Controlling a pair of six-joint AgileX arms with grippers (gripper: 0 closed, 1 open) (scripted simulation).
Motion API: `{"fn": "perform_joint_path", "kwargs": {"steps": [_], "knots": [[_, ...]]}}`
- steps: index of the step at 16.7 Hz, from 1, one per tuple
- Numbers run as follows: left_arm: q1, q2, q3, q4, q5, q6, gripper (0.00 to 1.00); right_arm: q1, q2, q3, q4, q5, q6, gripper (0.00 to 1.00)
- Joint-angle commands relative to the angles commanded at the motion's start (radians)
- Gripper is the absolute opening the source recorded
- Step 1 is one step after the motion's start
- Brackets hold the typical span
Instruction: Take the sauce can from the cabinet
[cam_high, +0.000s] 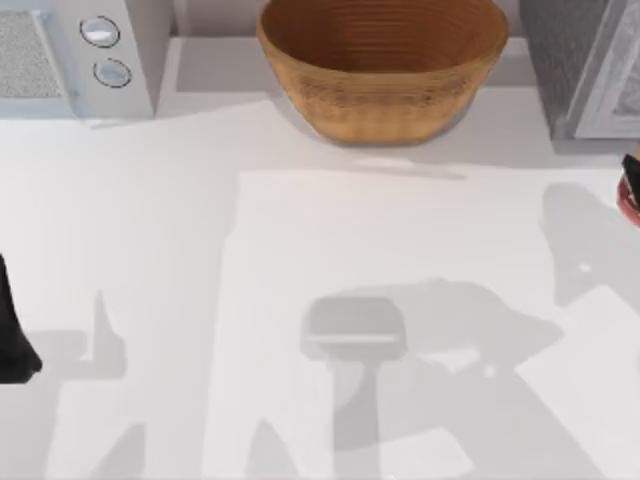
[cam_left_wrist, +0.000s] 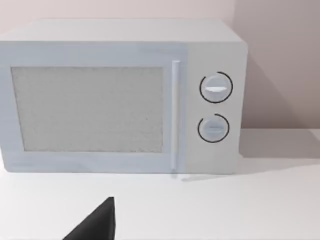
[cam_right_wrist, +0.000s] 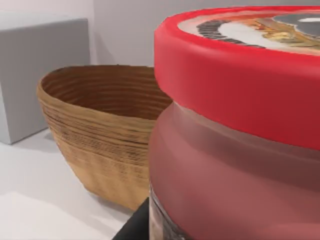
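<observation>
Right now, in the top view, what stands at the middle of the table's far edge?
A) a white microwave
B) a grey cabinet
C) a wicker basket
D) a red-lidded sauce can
C: the wicker basket stands at the middle of the far edge, with the microwave at the far left, the cabinet at the far right and the sauce can at the right edge.

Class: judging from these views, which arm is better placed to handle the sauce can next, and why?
Right, probably. The sauce can looms right before its wrist camera, at the table's right edge. The left gripper sits at the left edge, facing the microwave.
</observation>
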Motion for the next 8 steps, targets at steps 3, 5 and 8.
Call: {"fn": "perform_joint_path", "kwargs": {"steps": [3,5,8], "knots": [[0.000,0.000,0.000,0.000,0.000,0.000,1.00,-0.011,0.122,0.024,0.100,-0.054,0.002,0.00],[0.000,0.000,0.000,0.000,0.000,0.000,1.00,-0.018,0.202,0.040,0.165,-0.090,0.002,0.00],[0.000,0.000,0.000,0.000,0.000,0.000,1.00,-0.030,0.326,0.064,0.266,-0.143,0.004,0.00]]}}
